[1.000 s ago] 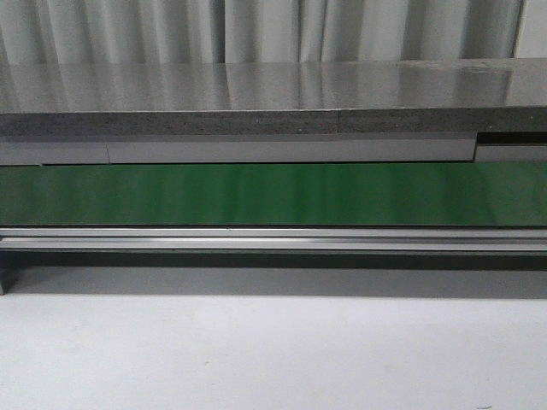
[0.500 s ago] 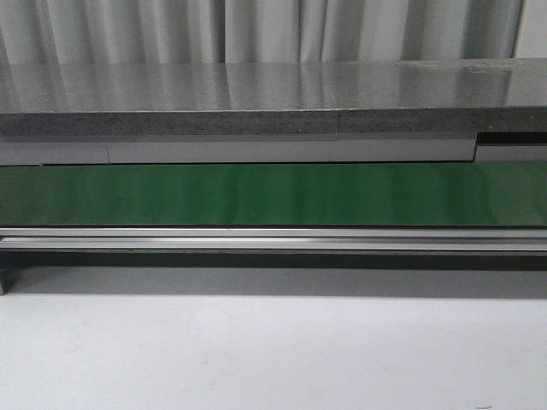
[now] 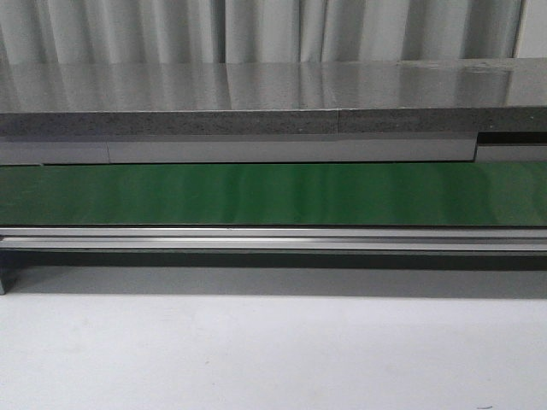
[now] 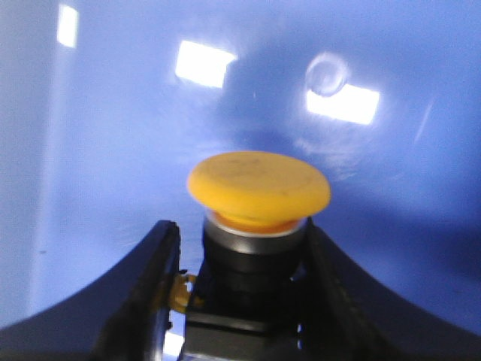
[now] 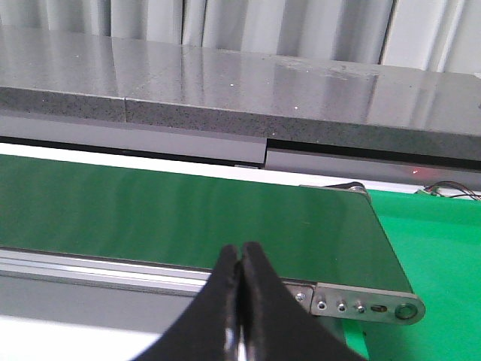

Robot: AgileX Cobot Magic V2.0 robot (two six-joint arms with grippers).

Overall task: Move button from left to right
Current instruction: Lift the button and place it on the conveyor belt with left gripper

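Left wrist view puts the left gripper [image 4: 244, 301] nearest, its two dark fingers [image 4: 143, 301] closed around the black body of the button [image 4: 258, 188], one yellow cap at twelve o'clock from them over a glossy blue surface [image 4: 113, 135] (a bin, I judge). So the pick seems made; the carry rightward and the release remain. The right gripper [image 5: 240, 301] has its tips pressed together on nothing, with the green belt [image 5: 165, 214] just beyond and one grey stone shelf [image 5: 225, 75] farther off. One button, one belt, two grippers.
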